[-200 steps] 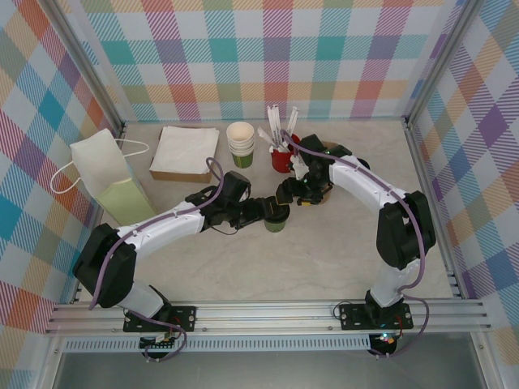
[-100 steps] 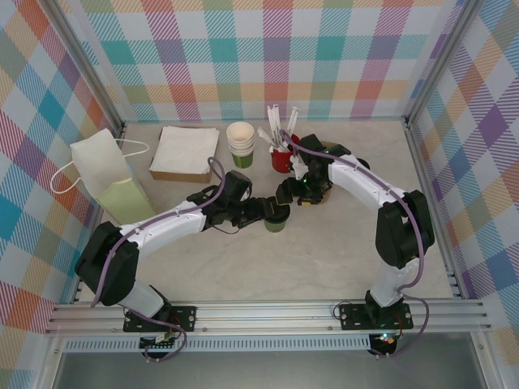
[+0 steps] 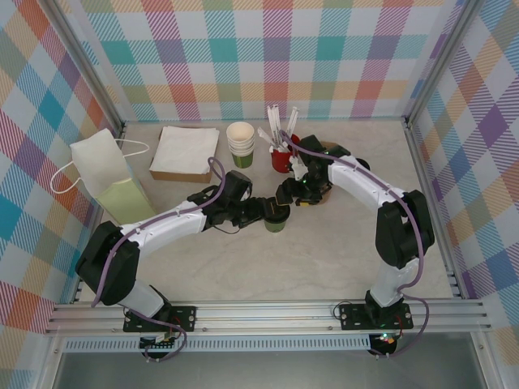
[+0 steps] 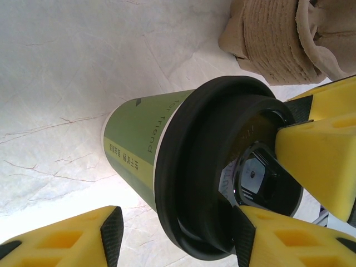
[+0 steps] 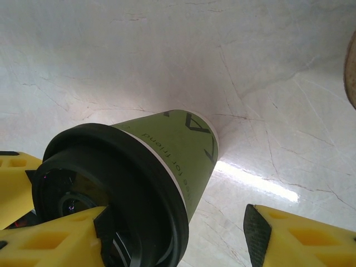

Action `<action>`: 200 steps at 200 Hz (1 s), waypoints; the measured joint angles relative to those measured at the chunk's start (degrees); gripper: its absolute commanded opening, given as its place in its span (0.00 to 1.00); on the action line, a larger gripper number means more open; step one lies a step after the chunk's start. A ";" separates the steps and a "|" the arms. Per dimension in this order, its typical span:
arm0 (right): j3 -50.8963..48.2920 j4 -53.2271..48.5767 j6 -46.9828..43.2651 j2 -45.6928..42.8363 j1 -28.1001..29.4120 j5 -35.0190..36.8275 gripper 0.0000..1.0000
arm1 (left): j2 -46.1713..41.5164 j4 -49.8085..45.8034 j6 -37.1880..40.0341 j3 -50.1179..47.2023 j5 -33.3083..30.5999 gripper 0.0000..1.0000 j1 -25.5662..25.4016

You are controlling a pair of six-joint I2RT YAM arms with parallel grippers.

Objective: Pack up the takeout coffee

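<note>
1. The cup (image 3: 276, 224), olive green with a black lid, stands upright on the table (image 3: 324, 259) near its middle, between the two grippers.
2. We see the left gripper (image 3: 267, 212) at the cup from the left. Its jaws are spread on either side of the cup. In the left wrist view one pad (image 4: 243, 239) meets the lid's rim, and the other pad (image 4: 111, 233) stands clear of the green wall.
3. The right gripper (image 3: 289, 196) comes at the lid from behind and to the right, and its jaws are also spread. In the right wrist view one finger (image 5: 61, 236) lies against the lid, and the other finger (image 5: 300, 236) is well off the cup's side.
4. Neither gripper pinches the cup.
5. The bag (image 3: 109, 174) stands at the table's left edge, well apart from the cup.
6. Behind the cup we see a stack of lidless cups (image 3: 240, 143) and a red cup (image 3: 281, 160) of white sticks.
</note>
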 measured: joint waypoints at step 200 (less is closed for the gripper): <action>7.96 -5.86 1.46 -3.26 1.46 7.23 1.00 | -7.26 -13.97 3.89 5.29 -9.75 0.90 0.24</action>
